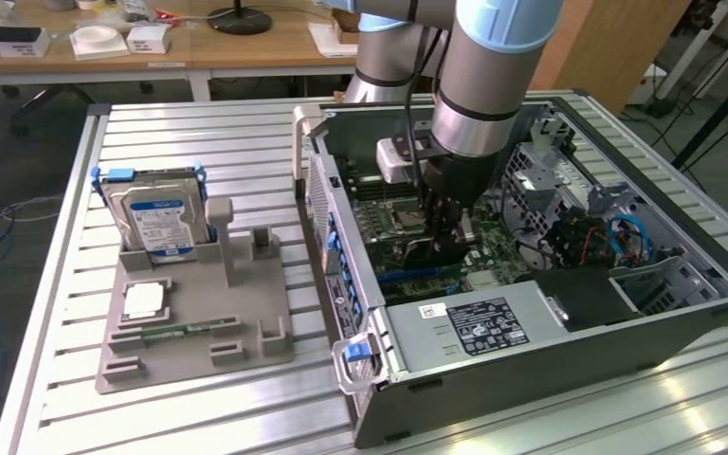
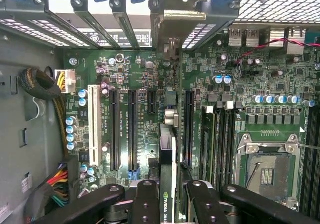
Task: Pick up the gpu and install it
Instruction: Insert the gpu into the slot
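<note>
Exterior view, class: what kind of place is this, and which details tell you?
Probably a robotics lab or workshop: an open computer case on a slatted metal table, a hard drive in a grey fixture, and wooden desks behind.

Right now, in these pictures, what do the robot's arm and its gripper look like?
The arm is a thick round tube in grey metal with a light blue band at the joint and a black ring lower down. A white box sits at the wrist. The gripper is black, with bar-like links joined by round silver pins.
</note>
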Controlling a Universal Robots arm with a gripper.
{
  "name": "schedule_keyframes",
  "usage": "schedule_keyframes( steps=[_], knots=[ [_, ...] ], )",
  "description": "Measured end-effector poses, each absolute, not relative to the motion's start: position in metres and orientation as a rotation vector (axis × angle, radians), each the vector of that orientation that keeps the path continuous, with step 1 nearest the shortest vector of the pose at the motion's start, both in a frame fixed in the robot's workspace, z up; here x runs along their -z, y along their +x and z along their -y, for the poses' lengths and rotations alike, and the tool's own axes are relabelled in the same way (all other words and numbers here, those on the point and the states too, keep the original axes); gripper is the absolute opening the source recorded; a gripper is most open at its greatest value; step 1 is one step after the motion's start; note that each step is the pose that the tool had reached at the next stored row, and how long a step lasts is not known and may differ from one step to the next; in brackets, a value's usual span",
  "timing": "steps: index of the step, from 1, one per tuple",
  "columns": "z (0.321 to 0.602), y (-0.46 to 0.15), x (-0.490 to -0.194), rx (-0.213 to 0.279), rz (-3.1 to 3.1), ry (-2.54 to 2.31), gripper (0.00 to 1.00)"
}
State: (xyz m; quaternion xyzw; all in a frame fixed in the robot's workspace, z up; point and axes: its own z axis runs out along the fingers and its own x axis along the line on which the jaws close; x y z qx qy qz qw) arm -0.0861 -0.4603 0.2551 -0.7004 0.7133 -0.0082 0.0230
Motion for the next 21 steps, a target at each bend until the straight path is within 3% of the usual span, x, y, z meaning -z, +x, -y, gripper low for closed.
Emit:
schedule_keyframes(
  steps=[21],
  knots=[
    [0.4603, -0.0905, -0.2478, 0.027, -2.208, -2.168, 0.26]
  ],
)
